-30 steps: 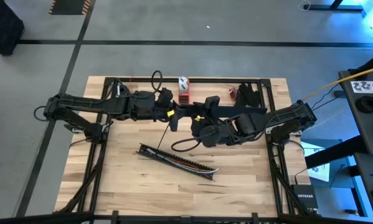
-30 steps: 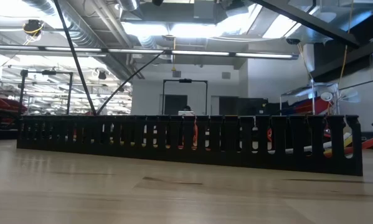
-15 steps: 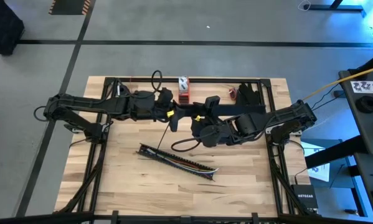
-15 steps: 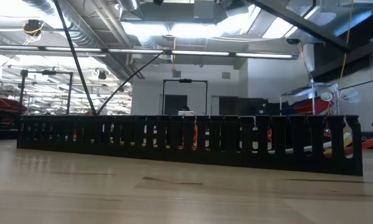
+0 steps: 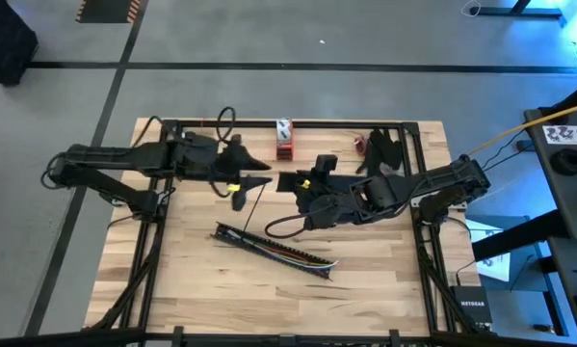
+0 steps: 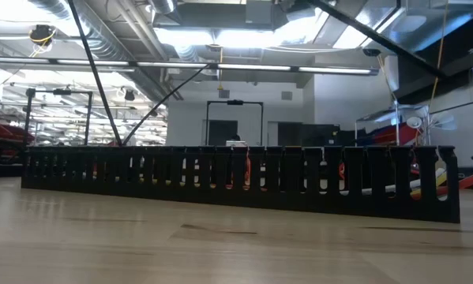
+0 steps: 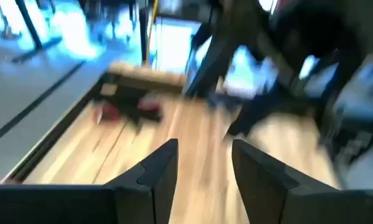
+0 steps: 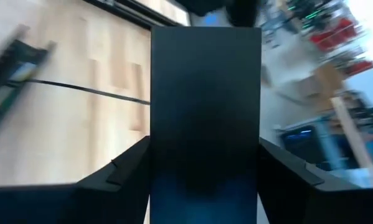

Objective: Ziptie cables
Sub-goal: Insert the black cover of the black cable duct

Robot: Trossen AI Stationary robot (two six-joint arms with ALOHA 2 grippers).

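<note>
The right gripper (image 5: 302, 188), just right of centre in the high view, is clamped on a flat black rectangular block (image 8: 205, 106); in the right wrist view the block fills the gap between the two dark fingers (image 8: 121, 171), which press against its sides. The left gripper (image 7: 203, 167), left of centre in the upper half of the high view, holds nothing: in the left wrist view its fingers stand partly apart with bare wood between them. A thin straight black strip (image 5: 255, 202) runs downward from between the two grippers. Below it, in the lower centre of the high view, the long black slotted bar (image 5: 269, 249) lies diagonally on the light wooden table (image 5: 192, 280). The bunch of thin coloured cables (image 5: 298, 255) lies inside this bar; the low view shows red and yellow wires through the slots. A small red and white object (image 5: 284, 138) sits at the table's upper edge.
</note>
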